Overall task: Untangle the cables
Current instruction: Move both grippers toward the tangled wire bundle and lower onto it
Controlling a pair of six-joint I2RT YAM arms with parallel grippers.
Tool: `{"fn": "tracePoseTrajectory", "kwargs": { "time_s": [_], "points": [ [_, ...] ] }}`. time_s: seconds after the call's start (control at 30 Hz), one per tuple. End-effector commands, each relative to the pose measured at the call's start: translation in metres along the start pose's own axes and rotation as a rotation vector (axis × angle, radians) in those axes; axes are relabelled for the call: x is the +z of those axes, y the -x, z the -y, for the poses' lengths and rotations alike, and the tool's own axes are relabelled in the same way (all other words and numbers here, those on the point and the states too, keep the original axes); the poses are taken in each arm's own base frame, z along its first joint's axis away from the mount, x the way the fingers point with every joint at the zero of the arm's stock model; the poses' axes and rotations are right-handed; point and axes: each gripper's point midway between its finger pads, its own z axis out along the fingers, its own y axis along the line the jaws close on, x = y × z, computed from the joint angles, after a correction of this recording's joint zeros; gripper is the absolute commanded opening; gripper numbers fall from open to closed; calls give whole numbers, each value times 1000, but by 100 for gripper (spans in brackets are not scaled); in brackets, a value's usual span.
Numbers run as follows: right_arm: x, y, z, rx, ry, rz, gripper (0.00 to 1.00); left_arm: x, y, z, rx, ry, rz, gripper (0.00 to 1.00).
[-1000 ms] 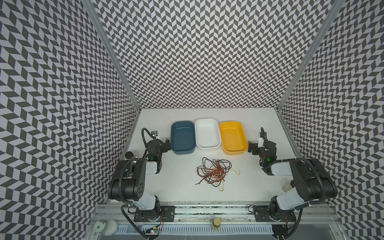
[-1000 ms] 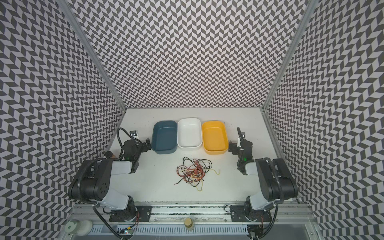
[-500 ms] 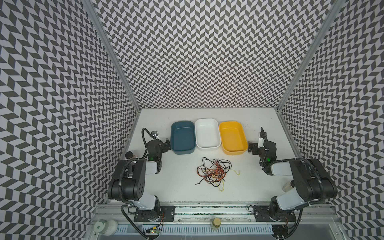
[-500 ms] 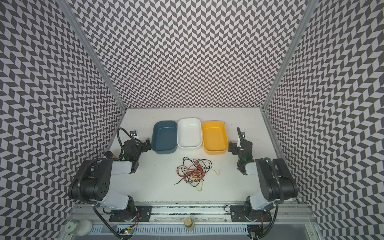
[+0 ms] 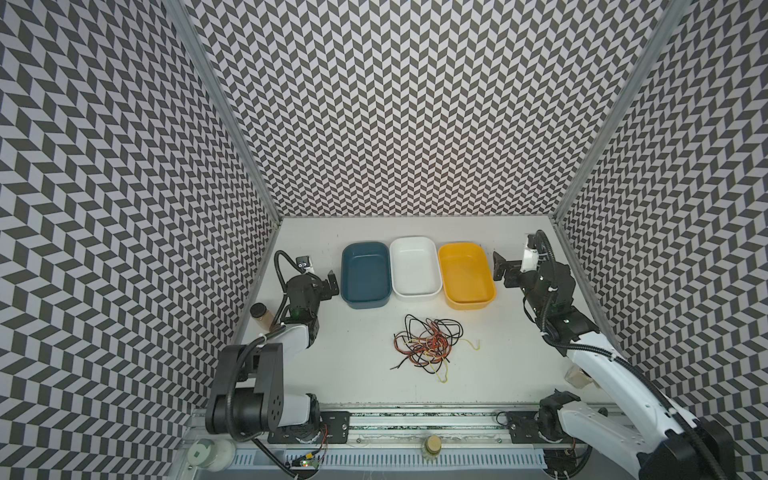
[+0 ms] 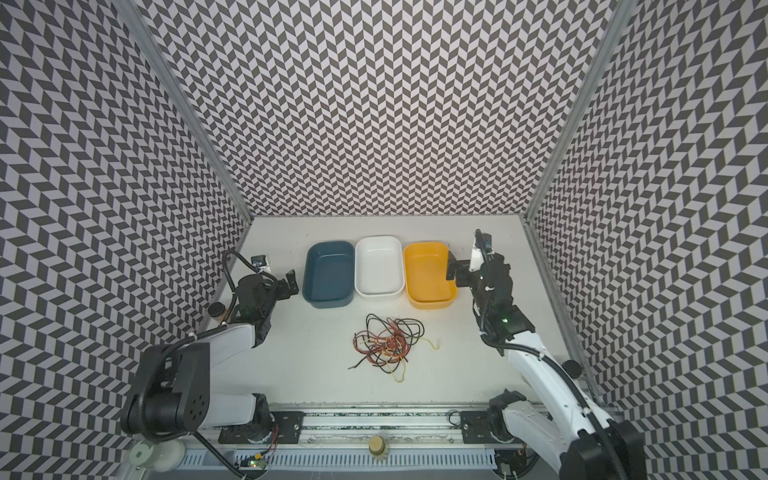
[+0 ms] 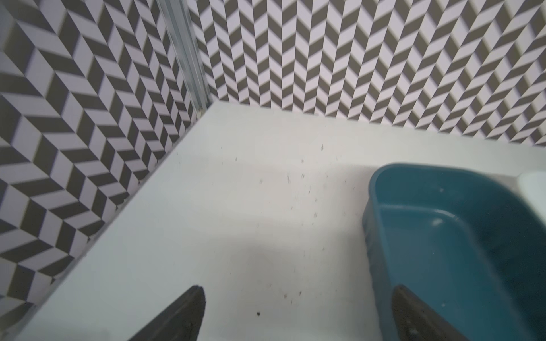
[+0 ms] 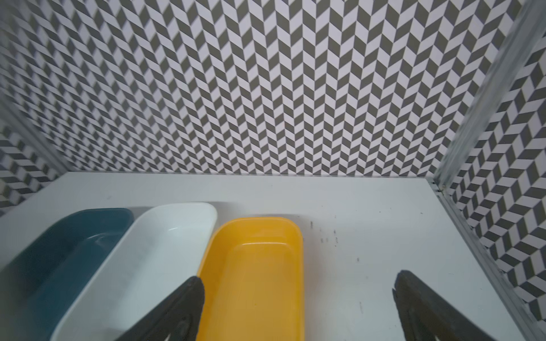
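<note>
The cables [image 5: 428, 347] are a loose heap of thin black, orange-red and pale yellow wires, all mixed up together. The heap lies flat on the white bench [image 5: 365, 374], in front of the white plastic tray [image 5: 415, 268] on the side nearer the robot's bases, and it is apart from that tray. In both top views the heap is a bit wider than it is deep, so its long way runs along the same line as the row of trays. One pale yellow end [image 5: 477, 343] sticks out sideways toward the right arm's side. One black end [image 5: 392, 367] points out toward the left arm's side and away from the white tray. A pale yellow loop [image 6: 398, 378] hangs out of the heap on the side away from the white tray. The dark blue plastic tray [image 5: 365, 274] touches one side of the white tray and the yellow plastic tray [image 5: 467, 276] touches the other side. The left hand [image 7: 298, 290] is wide open and holds nothing; it is just beside the blue tray, on the side away from the white tray. The right hand [image 8: 298, 279] is wide open too and holds nothing; it is just beside the yellow tray, on the side away from the white tray. Both hands are well apart from the cables.
</note>
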Motion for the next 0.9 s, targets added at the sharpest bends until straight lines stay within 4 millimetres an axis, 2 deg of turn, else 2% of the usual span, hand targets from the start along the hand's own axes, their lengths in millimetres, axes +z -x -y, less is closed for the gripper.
{"fn": "tracePoseTrajectory", "kwargs": {
  "time_s": [0.0,0.03,0.1,0.17,0.2,0.33,0.47,0.67,0.87],
  "points": [
    [-24,-20,26,367,-156,-144,100,-24,36,11,-118,-51,24,100],
    [-29,-20,25,439,-143,-159,100,-33,47,11,-175,-44,36,100],
    [-33,-7,-8,417,97,-151,100,-54,68,-3,-386,43,31,100],
    [-39,-3,-23,436,186,-158,100,-77,73,-19,-624,161,7,100],
    [-42,-3,-31,439,237,-169,100,-90,73,-21,-704,183,-11,100],
    [-53,-18,-50,441,315,-274,100,-108,82,6,-698,52,-110,100],
    [-73,-48,-64,373,294,-401,100,-126,89,43,-670,-146,-169,100],
    [-102,-108,-96,299,373,-622,90,-160,66,77,-629,-243,-257,100],
    [-128,-163,-124,288,473,-785,78,-177,17,107,-524,-239,-420,99]
  ]
}}
